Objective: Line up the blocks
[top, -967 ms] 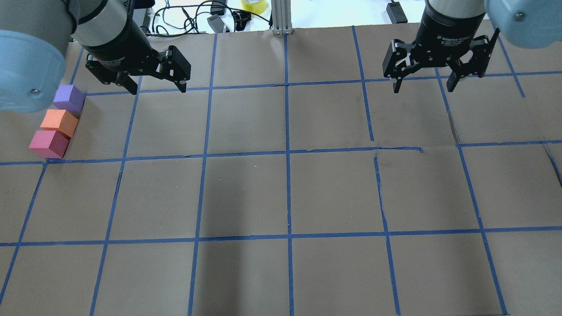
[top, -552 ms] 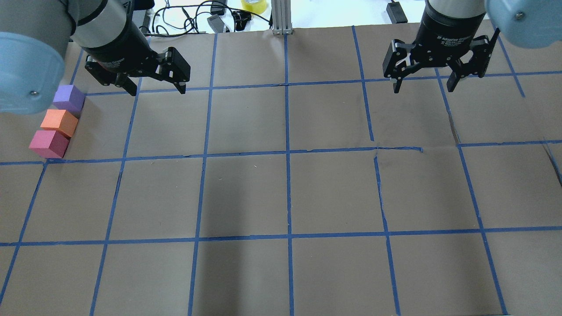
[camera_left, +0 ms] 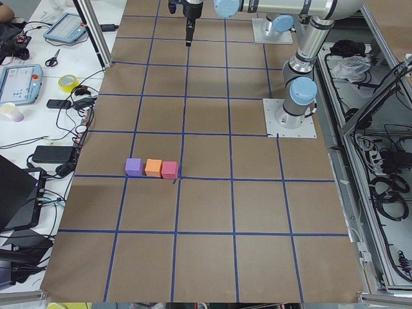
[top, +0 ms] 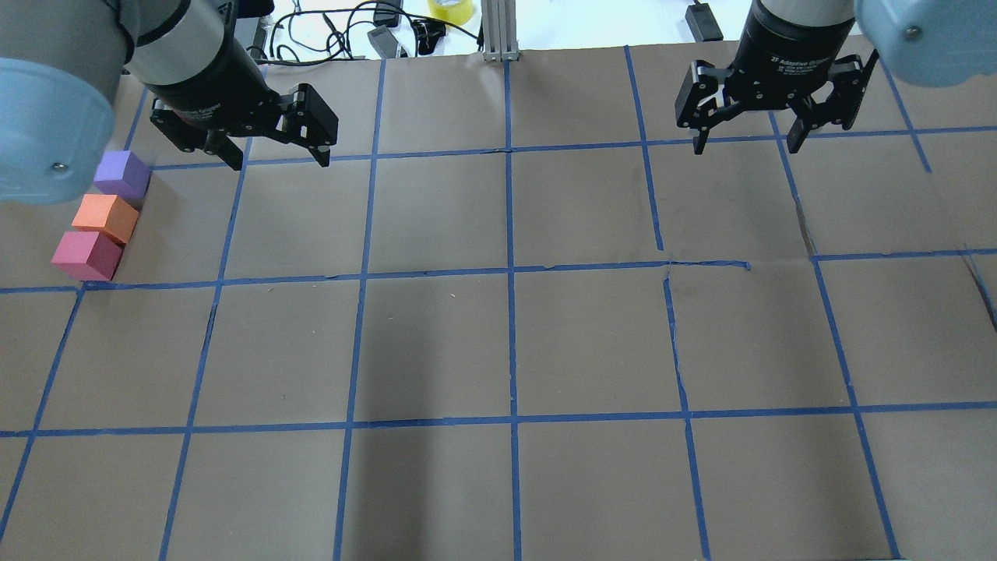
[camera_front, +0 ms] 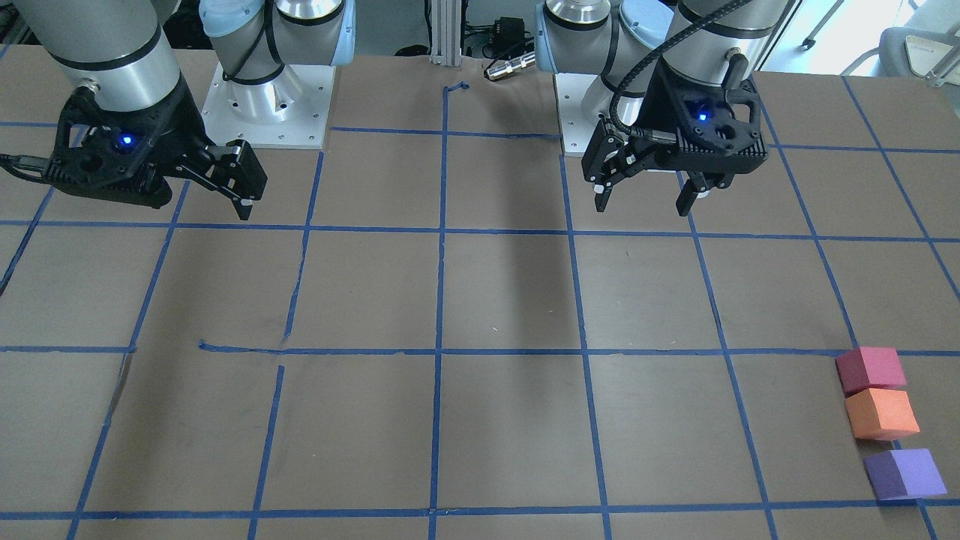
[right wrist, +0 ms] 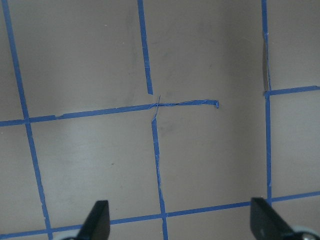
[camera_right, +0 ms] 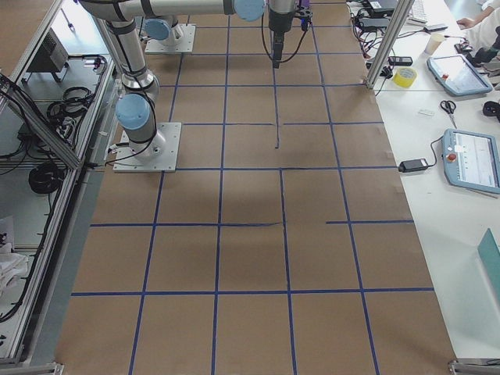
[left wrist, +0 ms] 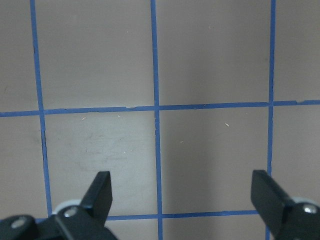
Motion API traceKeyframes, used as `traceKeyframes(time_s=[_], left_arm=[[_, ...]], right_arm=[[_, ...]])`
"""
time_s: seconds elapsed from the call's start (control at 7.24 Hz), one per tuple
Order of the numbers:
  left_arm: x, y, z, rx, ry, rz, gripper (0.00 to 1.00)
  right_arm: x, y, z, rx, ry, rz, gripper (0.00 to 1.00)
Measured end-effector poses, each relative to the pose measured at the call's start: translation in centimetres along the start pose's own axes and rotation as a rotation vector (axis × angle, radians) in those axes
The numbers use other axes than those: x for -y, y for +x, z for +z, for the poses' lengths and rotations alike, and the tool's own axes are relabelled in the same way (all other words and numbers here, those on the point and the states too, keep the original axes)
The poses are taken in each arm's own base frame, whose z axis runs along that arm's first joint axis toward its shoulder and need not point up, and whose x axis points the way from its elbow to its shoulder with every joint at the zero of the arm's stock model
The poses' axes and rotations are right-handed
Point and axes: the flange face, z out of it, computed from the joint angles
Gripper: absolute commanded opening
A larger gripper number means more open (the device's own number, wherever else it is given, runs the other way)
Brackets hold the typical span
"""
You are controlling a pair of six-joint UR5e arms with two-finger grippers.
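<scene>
The table (top: 436, 343) is covered with brown paper, and blue tape (top: 510, 343) divides it into a grid of squares. Near the edge on the robot's left, three cubes stand in one row: the purple block (top: 122, 174), the orange block (top: 104, 217) in the middle, and the pinkish-red block (top: 86, 255), which touches the orange one.

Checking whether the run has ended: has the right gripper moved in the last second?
Yes. The right gripper shifted up the overhead view: its fingertips, earlier below the horizontal tape line, are now closer to it.
</scene>
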Motion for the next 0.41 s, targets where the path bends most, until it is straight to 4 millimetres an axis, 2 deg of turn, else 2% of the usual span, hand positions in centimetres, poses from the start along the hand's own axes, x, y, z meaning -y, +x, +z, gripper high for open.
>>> traceKeyframes(time_s=[0.41], left_arm=[[-0.03,-0.03,-0.04,0.002,0.000,0.000,1.00]], right_arm=[[-0.22,0.00,-0.26,0.005,0.001,0.007,1.00]])
